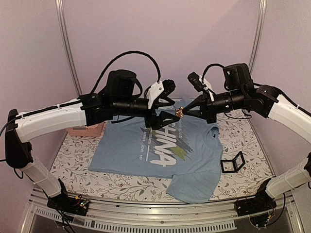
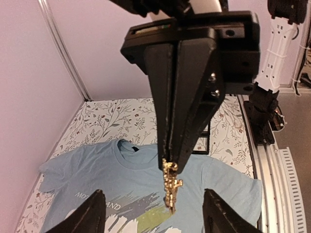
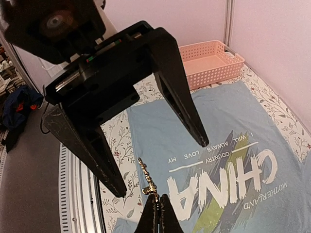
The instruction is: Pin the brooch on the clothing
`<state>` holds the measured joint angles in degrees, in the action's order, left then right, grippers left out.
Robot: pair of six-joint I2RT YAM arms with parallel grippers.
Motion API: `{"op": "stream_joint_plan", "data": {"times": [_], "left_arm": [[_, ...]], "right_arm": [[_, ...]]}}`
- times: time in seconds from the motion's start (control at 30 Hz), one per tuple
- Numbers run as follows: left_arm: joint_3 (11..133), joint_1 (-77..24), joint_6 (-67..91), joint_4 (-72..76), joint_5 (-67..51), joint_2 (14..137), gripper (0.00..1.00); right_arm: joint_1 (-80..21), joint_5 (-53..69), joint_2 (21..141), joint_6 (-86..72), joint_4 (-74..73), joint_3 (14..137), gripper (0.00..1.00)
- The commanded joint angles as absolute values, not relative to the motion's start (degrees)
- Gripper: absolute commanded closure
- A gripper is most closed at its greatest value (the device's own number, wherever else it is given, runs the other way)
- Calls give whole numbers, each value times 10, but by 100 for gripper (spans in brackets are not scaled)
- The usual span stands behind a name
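On the floral-patterned table (image 1: 73, 162) the light blue T-shirt (image 1: 126, 155) lies spread flat. Its print reads "CHINA" in large white letters, with smaller words including "MOTHERLAND", "ALWAYS", "LOVE" and "COUNTRY", and a small black open-frame box (image 1: 233, 163) stands just beside the shirt on the right. Above the chest print, the right pincer (image 3: 156, 198) is pressed together on the tiny pale-gold brooch (image 3: 147, 180), holding it in the air clear of the cloth, while the left pincer (image 3: 161, 169) faces it with its fingers spread apart on either side of the brooch, not touching it. A pink plastic basket (image 3: 209, 63) sits at the far left, beyond the shirt.
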<state>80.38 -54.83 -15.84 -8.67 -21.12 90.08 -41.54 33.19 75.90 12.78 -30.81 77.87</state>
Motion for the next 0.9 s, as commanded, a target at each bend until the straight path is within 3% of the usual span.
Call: {"op": "stream_joint_plan", "data": {"times": [0.0, 0.23, 0.43, 0.57, 0.87], "left_arm": [[765, -526, -100, -32, -143, 910, 24], [706, -520, -76, 32, -133, 972, 20], [724, -532, -66, 77, -138, 1104, 35], [771, -541, -52, 74, -116, 1189, 40], [837, -572, -98, 43, -70, 1289, 38]], "right_arm": [[-379, 289, 771, 47, -292, 739, 100], [-273, 270, 781, -102, -190, 604, 100], [-201, 280, 762, -212, -47, 468, 100], [-191, 298, 776, -235, 17, 423, 100], [-190, 331, 830, -231, 84, 384, 100]]}}
